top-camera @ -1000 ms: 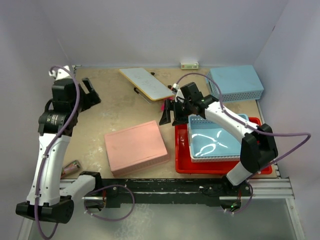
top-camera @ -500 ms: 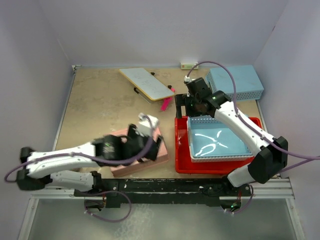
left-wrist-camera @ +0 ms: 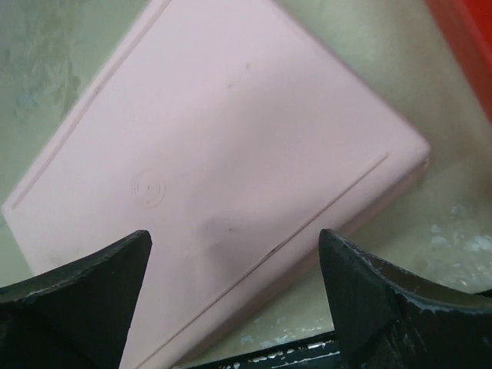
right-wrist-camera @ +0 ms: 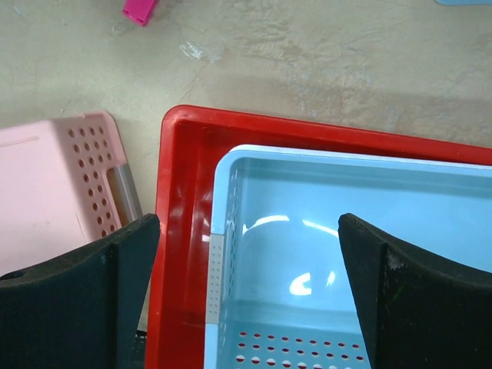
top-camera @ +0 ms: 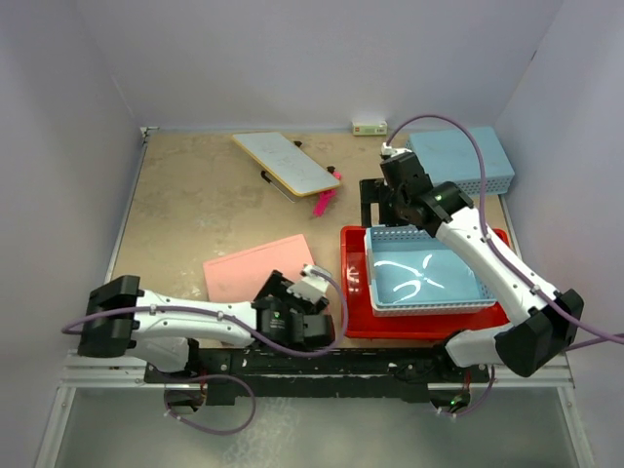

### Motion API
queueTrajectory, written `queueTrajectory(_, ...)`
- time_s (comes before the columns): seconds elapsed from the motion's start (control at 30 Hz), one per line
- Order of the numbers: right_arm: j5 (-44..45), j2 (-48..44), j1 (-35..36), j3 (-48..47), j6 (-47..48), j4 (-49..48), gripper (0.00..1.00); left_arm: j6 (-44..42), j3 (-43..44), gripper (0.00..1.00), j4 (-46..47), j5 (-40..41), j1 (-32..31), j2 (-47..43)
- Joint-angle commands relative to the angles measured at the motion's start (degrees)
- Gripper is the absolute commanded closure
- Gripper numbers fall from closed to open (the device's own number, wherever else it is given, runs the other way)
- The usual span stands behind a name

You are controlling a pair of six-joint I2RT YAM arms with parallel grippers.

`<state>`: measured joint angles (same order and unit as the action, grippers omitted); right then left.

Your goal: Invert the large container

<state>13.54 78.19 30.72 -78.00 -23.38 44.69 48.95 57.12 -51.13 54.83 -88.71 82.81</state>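
While its two black fingers stand spread wide with nothing between them, the right gripper hangs above the far left corner of the large container. This shallow, glossy red plastic tray lies open side up on the tan table, with a light-blue perforated plastic basket sitting inside it. The left gripper, jaws likewise apart and empty, hovers low over an overturned pink perforated plastic basket just left of the tray.
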Motion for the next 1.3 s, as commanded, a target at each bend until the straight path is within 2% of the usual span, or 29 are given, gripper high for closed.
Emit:
queueTrajectory(0.0, 1.9, -1.6, -0.3, 1.1, 0.1, 0.2, 0.00, -0.2, -6.2, 0.14, 7.7, -4.1, 6.4, -7.0)
queueTrajectory(0.2, 0.6, -0.8, -0.3, 1.2, 0.0, -0.8, 0.00, 1.3, -6.0, 0.15, 5.4, -4.4, 7.5, -5.4)
queueTrajectory(0.3, 0.0, -0.6, -0.4, 1.3, 0.0, -1.2, 0.00, 3.9, -7.2, 0.14, 3.0, -2.5, 10.5, -5.5)
queueTrajectory(0.53, -0.2, -0.6, -0.3, 1.5, 0.3, -1.6, 0.00, 6.9, -10.2, 0.14, 3.9, -5.0, 28.6, -14.2)
queueTrajectory(0.67, -0.8, -0.7, -0.3, 1.5, 0.5, -1.8, 0.00, 8.6, -9.6, 0.14, 1.7, -4.4, 35.1, -17.3)
queueTrajectory(0.73, -0.8, -0.8, -0.3, 1.6, 0.8, -2.0, 0.00, 7.9, -7.6, 0.14, 0.3, -4.4, 35.4, -17.7)
queueTrajectory(0.83, -0.7, -0.8, -0.3, 1.4, 1.2, -1.7, 0.00, 4.4, -2.8, 0.18, -1.8, -9.5, 34.2, -18.2)
queueTrajectory(0.93, 0.3, -1.2, -0.3, 1.7, 1.4, -1.8, 0.00, 5.7, 1.8, 0.20, -4.1, -9.4, 24.3, -17.4)
queueTrajectory(1.03, 1.0, -1.0, -0.5, 2.0, 1.4, -2.1, 0.00, 7.5, 4.2, 0.20, -5.8, -11.5, 17.1, -11.5)
queueTrajectory(1.17, 1.2, -0.8, -0.6, 2.5, 1.3, -2.4, 0.00, 8.1, 0.4, 0.20, 0.4, -17.0, 14.4, -5.4)
queueTrajectory(1.27, 1.7, -0.9, -0.6, 2.8, 1.4, -2.3, 0.00, 7.4, -5.2, 0.20, 8.1, -22.3, 17.0, -4.7)
